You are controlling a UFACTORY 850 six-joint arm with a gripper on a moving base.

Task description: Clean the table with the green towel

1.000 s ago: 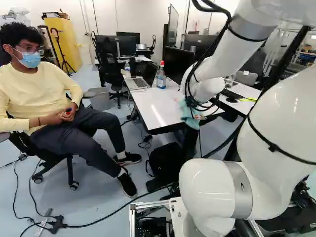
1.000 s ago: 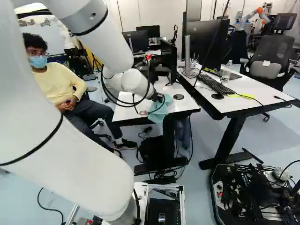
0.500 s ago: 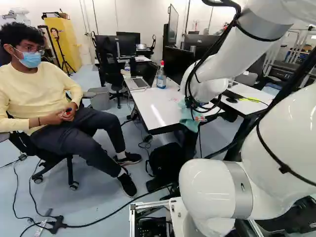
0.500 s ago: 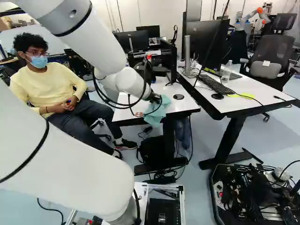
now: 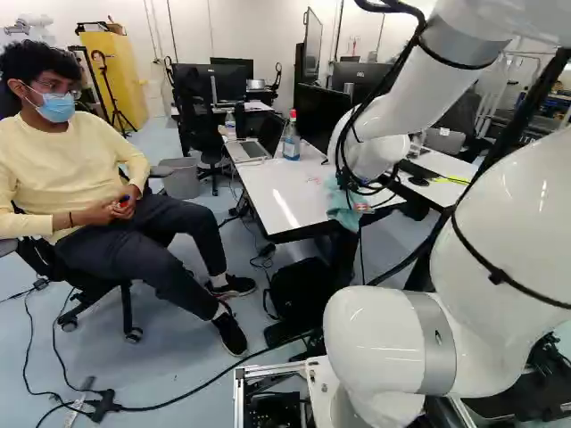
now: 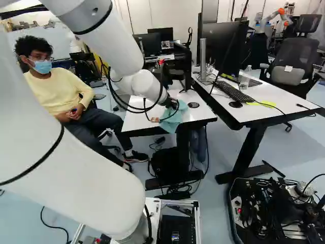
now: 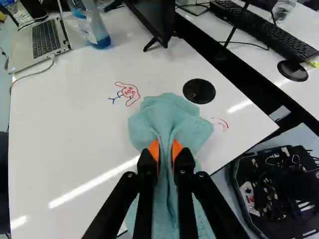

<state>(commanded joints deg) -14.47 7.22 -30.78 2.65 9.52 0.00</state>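
Observation:
My gripper [image 6: 173,103] is over the near end of the white table [image 6: 137,121], with the green towel [image 6: 173,118] hanging from it past the table's edge. In the wrist view the gripper [image 7: 166,150] is shut on the towel [image 7: 172,115], which bunches between the orange pads and spreads on the tabletop ahead of them. A red and blue doodle [image 7: 128,92] lies on the table just beyond the towel. Faint red marks [image 7: 220,123] show beside it, partly covered perhaps; I cannot tell how far they run beneath.
A blue spray bottle [image 5: 292,136], a laptop [image 5: 247,151] and a monitor stand farther along the table. A second desk with a keyboard [image 6: 233,92] adjoins. A person [image 5: 76,178] sits beside the table. Another robot [image 6: 271,18] stands far back.
Compared with half a second ago, my arm's upper links have swung right in the right base view, and the gripper has shifted slightly with the towel still in it. The base has not moved.

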